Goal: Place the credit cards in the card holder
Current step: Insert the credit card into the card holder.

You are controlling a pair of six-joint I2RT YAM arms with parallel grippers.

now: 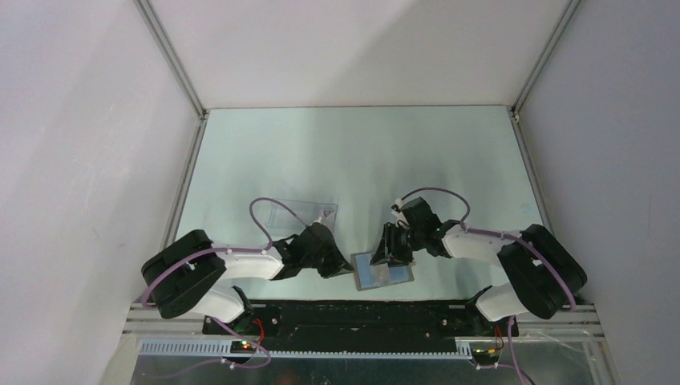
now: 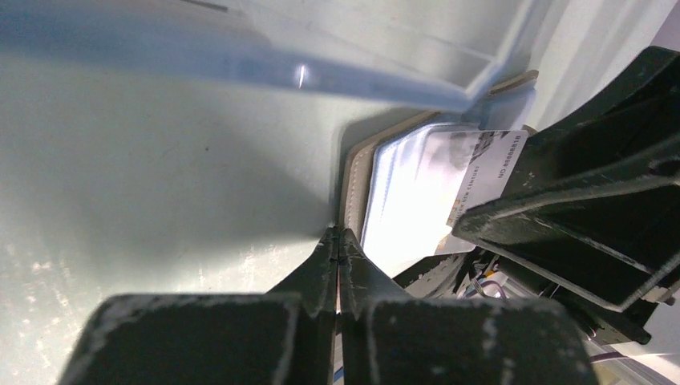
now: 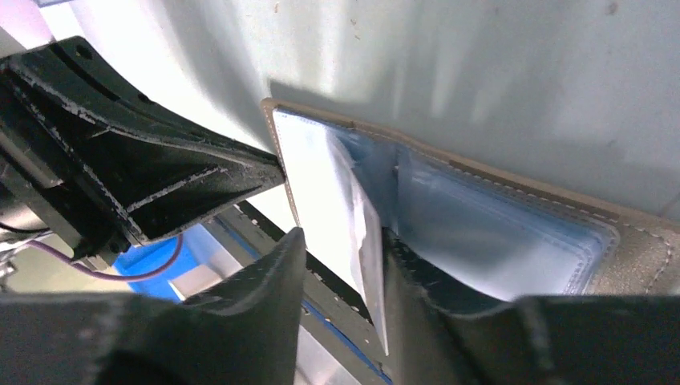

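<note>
1. Across the cell floor: pale green table (image 1: 321, 152).
2. Behind the left arm: clear box (image 1: 309, 210), flat on the table.
3. Card holder (image 1: 383, 273): lies open at the table's near edge between both grippers, blue lining up.
4. Left gripper (image 1: 346, 270): fingers fully together, tips at the holder's left edge. Can't tell if they pinch it.
5. Right gripper (image 3: 343, 234): jaws apart over the holder, credit card (image 2: 481, 172) between them, against one finger only.
6. Credit card: tilted over the lining. Can't tell if it's in a pocket.
</note>
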